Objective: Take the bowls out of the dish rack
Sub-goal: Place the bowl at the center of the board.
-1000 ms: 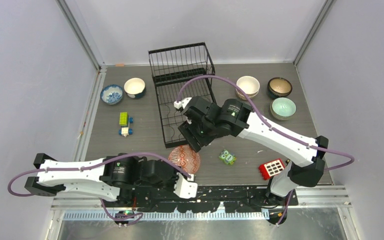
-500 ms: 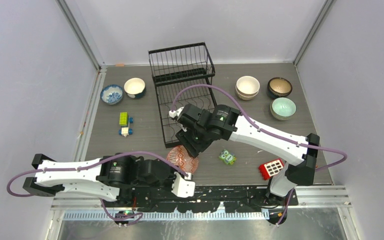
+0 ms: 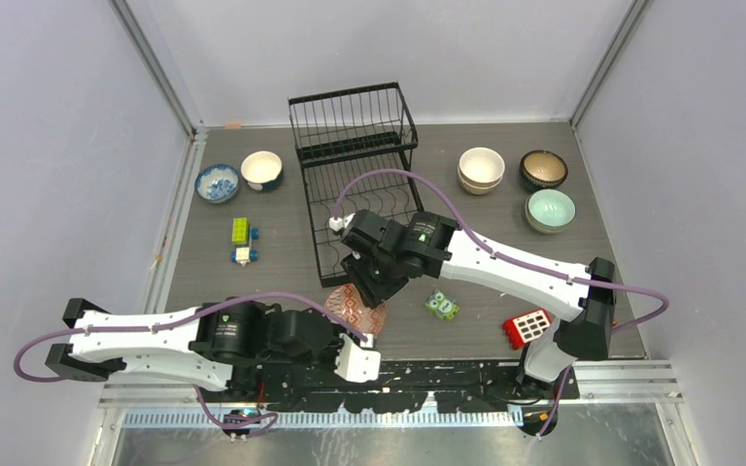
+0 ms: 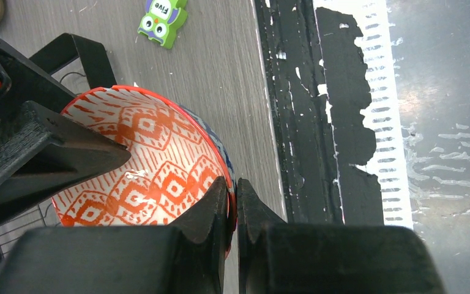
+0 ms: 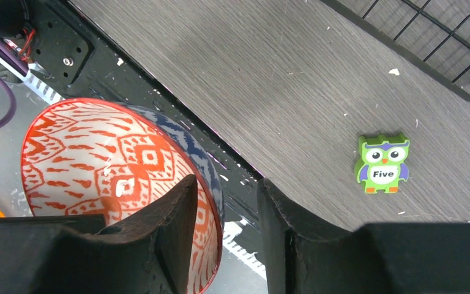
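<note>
A red-and-white patterned bowl [image 3: 354, 308] is held tilted above the table's near edge, in front of the black wire dish rack [image 3: 352, 127]. My left gripper [image 4: 232, 191] is shut on the near rim of this bowl [image 4: 138, 156]. My right gripper [image 5: 226, 199] straddles the far rim of the bowl [image 5: 92, 156]. One of its fingers [image 5: 174, 211] is inside the bowl and the other stands outside it. A gap shows between the outer finger and the rim, so this gripper is open. No bowl shows in the rack.
At the back left stand a blue-patterned bowl [image 3: 218, 182] and a cream one [image 3: 261, 170]. At the back right are stacked cream bowls [image 3: 482, 168], a dark brown bowl [image 3: 543, 169] and a mint one [image 3: 551, 210]. An owl block [image 3: 441, 305], a red block [image 3: 528, 327] and small bricks [image 3: 241, 241] lie about.
My right arm has swung left and down from over the rack's front to the bowl, and its jaws have narrowed around the rim. The left gripper has kept its hold.
</note>
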`<state>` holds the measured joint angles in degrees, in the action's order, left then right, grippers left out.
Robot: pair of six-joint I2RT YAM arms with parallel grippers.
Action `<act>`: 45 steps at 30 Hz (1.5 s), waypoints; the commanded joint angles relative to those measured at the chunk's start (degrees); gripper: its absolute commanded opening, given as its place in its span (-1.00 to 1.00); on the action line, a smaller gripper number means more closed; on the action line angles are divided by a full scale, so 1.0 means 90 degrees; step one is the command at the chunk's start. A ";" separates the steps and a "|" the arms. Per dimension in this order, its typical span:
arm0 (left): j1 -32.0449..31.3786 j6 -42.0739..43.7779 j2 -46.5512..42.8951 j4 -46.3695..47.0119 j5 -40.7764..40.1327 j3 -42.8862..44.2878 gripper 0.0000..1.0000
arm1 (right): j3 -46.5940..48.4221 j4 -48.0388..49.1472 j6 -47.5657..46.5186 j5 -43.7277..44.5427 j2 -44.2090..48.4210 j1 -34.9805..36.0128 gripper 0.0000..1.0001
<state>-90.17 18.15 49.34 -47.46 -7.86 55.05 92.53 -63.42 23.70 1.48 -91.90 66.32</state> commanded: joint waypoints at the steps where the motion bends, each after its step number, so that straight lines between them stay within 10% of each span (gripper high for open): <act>1: -0.0030 -0.0049 -0.0025 0.0191 -0.0047 0.0138 -0.99 | -0.0125 0.0405 0.0259 0.0084 0.0167 0.0026 -0.12; 15: -0.0032 -0.0368 -0.0016 0.0375 -0.0221 -0.0004 -0.88 | -0.0402 0.0743 0.0467 0.0105 0.0345 0.0031 -0.98; 26: -0.0035 -0.1220 -0.0505 0.0632 -0.0963 0.0078 0.95 | -0.0946 0.1399 0.0639 0.0898 0.1070 0.0033 -0.98; 45: -0.0020 -0.3864 -0.0484 0.2402 -0.4138 0.0365 0.99 | -0.3098 0.2988 0.0918 0.2552 0.2807 0.0033 -0.98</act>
<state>-90.30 -3.64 42.83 -33.91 -31.99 57.30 65.69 -42.89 29.34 18.57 -70.30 66.63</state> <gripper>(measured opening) 0.996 0.110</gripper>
